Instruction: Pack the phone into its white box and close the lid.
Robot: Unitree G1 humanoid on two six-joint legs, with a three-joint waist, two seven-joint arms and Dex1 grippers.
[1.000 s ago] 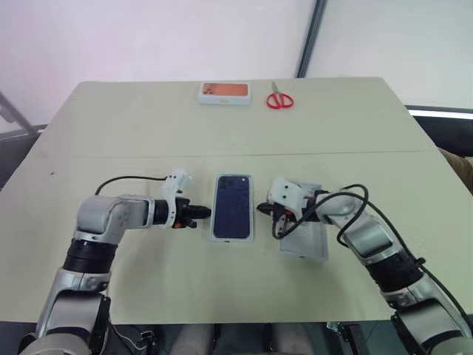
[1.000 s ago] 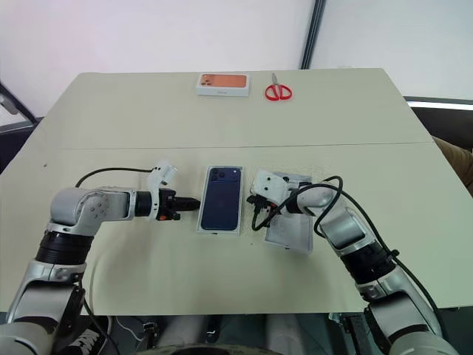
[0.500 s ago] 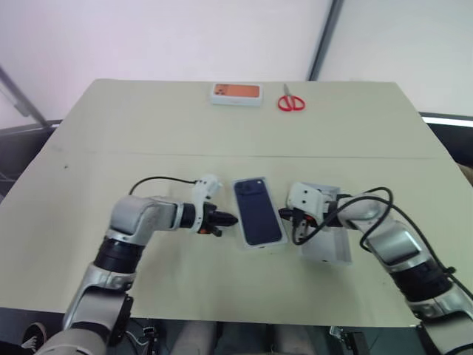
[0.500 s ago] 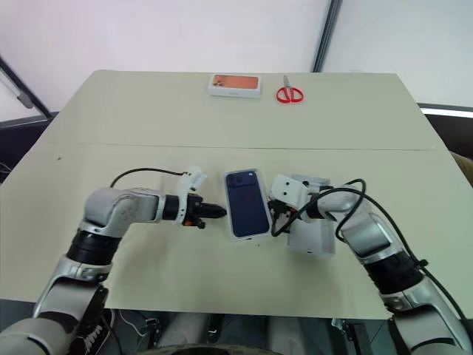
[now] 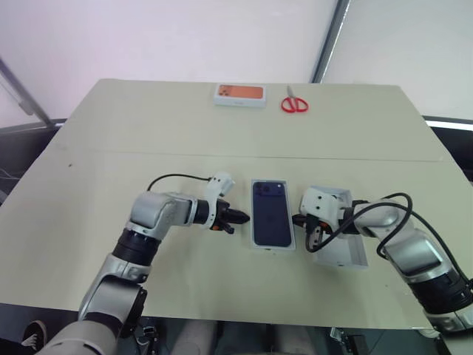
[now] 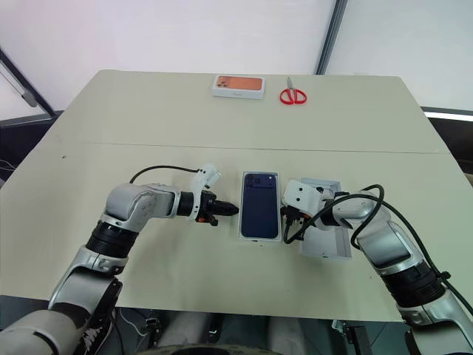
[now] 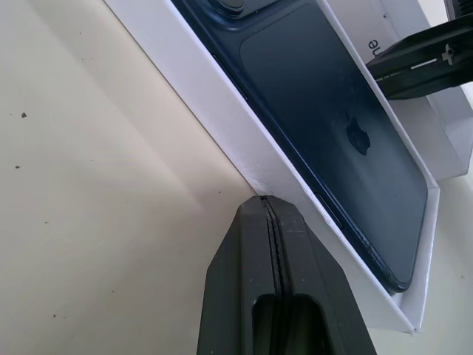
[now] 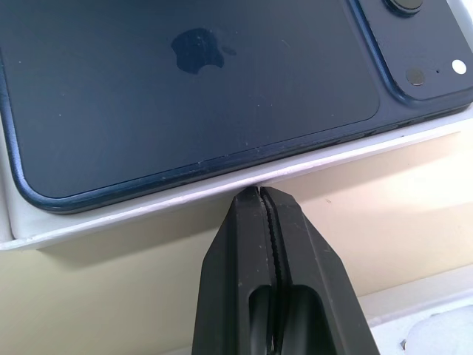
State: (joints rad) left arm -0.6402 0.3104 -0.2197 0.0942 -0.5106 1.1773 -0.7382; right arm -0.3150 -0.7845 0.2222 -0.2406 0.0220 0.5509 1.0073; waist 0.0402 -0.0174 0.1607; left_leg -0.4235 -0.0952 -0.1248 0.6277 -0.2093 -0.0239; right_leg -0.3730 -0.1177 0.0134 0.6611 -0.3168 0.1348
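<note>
The phone [image 5: 271, 214] lies back-up in the white box [image 5: 273, 246], just below the middle of the head view on the desk [image 5: 148, 140]. It is a slim slab of glossy dark navy with rounded corners; its camera cluster sits in the corner farthest from the robot, and a small logo shows at the middle of its back. The box is a shallow cardboard tray whose thin white rim frames the phone on all sides.

The left pincer [image 5: 240, 217] is clenched, its two black fingers pressed flat together with nothing between them. Its tip points at the box's left long side, right at the rim; whether it touches cannot be told. The right pincer [image 6: 290, 217] is likewise clenched and empty, its tip right against the box's right long side. In the right wrist view the closed fingers [image 8: 262, 244] meet the white rim just below the phone's edge.

To the right of the box, partly under the right hand, lies the lid [image 5: 347, 251], a shallow white cardboard cover turned open side up, matte and plain inside.

At the top centre of the head view, near the far edge of the desk, lie a white box with an orange picture [image 5: 239, 94] and, just to its right, red-handled scissors [image 5: 294, 103]. The desk top is a smooth, matte, pale beige surface with a faint seam running across it.
</note>
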